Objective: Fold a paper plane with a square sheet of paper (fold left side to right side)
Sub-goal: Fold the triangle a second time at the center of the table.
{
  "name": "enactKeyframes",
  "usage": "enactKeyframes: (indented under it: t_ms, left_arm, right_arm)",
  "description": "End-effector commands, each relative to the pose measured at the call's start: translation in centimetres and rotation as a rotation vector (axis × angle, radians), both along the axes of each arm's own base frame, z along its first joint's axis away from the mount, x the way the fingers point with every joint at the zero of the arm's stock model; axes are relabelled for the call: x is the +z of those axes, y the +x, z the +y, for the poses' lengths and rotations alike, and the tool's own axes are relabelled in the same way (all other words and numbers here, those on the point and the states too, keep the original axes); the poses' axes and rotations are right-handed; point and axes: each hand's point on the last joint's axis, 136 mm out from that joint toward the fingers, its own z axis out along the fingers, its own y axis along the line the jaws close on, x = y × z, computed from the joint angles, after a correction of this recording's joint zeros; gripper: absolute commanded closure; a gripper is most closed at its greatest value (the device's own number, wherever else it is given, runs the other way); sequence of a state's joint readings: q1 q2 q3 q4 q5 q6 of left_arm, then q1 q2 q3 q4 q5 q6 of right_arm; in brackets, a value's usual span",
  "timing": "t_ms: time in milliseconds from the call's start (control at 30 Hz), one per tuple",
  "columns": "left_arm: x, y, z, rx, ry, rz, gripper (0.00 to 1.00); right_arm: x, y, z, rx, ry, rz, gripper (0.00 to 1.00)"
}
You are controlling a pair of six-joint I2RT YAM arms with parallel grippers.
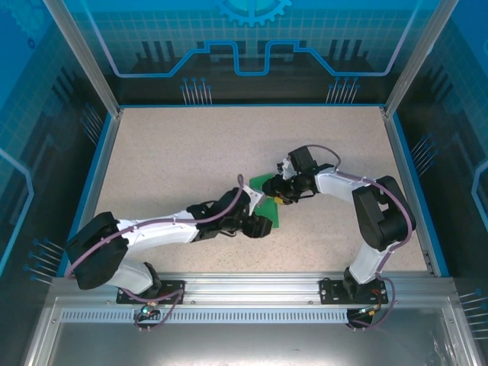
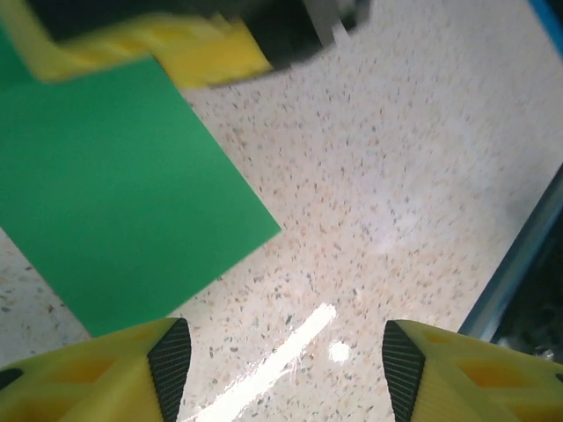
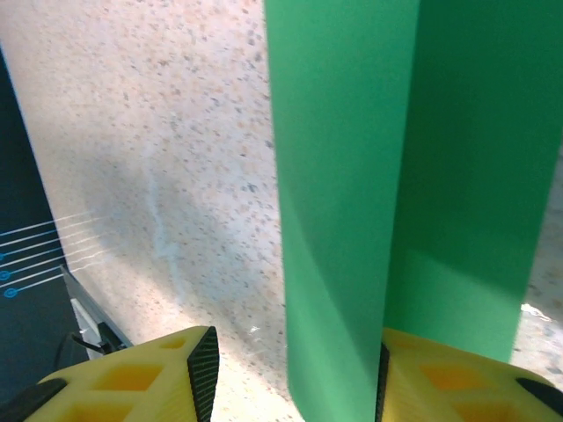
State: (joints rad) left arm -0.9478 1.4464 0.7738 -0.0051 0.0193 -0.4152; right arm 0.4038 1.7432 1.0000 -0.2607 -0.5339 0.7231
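The square sheet of paper (image 1: 271,211) lies near the middle of the counter (image 1: 175,152), bright green on the speckled top. My left jaws sit at its 7 o'clock edge and my right jaws at its 1 o'clock edge. Through my left wrist camera the sheet (image 2: 114,202) lies flat toward 9 o'clock, one corner pointing to 3 o'clock. My left fingers (image 2: 106,369) stand wide apart at 6 o'clock with bare counter between them, so these jaws are open and hold nothing. The finger at 7 o'clock is just beside the sheet's near edge, though I cannot tell whether it touches. At 11 o'clock in that view a blurred yellow finger of my right jaws (image 2: 158,44) sits at the sheet's far edge. Through my right wrist camera the sheet (image 3: 339,176) runs from 12 o'clock down toward 6 o'clock in two bands, a paler one with a darker one at its 3 o'clock side; I cannot tell whether that is a crease or a curl. The paler band drops between my right fingers (image 3: 132,382) and lies against the pad at 5 o'clock, while the 7 o'clock finger stands apart from it with counter showing in the gap. My right jaws are partly open around the paper, not pinching it.
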Motion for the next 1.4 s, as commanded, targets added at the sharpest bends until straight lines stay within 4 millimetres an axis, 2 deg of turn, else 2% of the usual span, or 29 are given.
enactKeyframes:
  t_ms: [0, 267, 467, 667, 767, 1100, 1167, 1267, 1367]
  left_arm:
    - [-0.6, 0.9, 0.2, 0.014, 0.181, -0.125, 0.36]
    - [-2.4, 1.7, -1.9, 0.023, 0.452, -0.238, 0.31]
    - [-3.6, 2.8, -1.5, 0.075, 0.61, -0.275, 0.29]
    - [-4.3, 3.3, -1.6, 0.082, 0.676, -0.292, 0.31]
    - [-4.5, 3.3, -1.9, 0.068, 0.684, -0.297, 0.4]
    - [-4.2, 3.1, -2.1, 0.055, 0.662, -0.3, 0.91]
    - [-4.1, 3.0, -2.0, 0.056, 0.66, -0.298, 0.98]
    - [-3.9, 2.9, -2.0, 0.064, 0.632, -0.284, 1.0]
    - [-3.5, 2.9, -1.8, 0.071, 0.581, -0.256, 1.0]
  right_arm:
    - [1.9, 0.7, 0.3, -0.012, 0.048, -0.001, 0.52]
    - [1.9, 0.9, 0.4, -0.014, 0.047, 0.012, 0.52]
    - [1.8, 0.8, 0.3, -0.013, 0.044, 0.014, 0.52]
    - [1.7, 0.8, 0.4, -0.014, 0.044, 0.015, 0.52]
    - [1.7, 0.8, 0.3, -0.013, 0.039, 0.013, 0.52]
    - [1.6, 1.0, -0.1, -0.007, 0.007, 0.0, 0.52]
    - [1.9, 1.0, -0.1, -0.001, 0.006, -0.015, 0.51]
    - [2.7, 1.6, -0.2, 0.001, 0.006, -0.051, 0.5]
    - [4.4, 2.6, -0.8, -0.009, 0.018, -0.109, 0.46]
